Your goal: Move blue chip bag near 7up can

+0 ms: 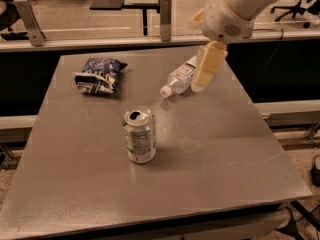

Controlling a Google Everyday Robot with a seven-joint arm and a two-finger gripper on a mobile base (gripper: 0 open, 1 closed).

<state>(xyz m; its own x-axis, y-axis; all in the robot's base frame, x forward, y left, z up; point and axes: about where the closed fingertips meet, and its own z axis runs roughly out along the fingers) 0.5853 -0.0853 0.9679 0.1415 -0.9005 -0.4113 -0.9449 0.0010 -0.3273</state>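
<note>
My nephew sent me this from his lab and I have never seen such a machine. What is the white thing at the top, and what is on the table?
The white shape is a robot arm. Its cream-coloured end is the gripper, the part that picks things up. There is only one view, looking down across a grey table; where the camera sits is not known.

Three things lie on the table. A crumpled blue chip bag is at the far left. An upright 7up can stands nearer the middle. A clear plastic bottle lies on its side at the back.

The gripper hangs over the bottle's far end, well away from the bag. It does not appear to be holding anything.
</note>
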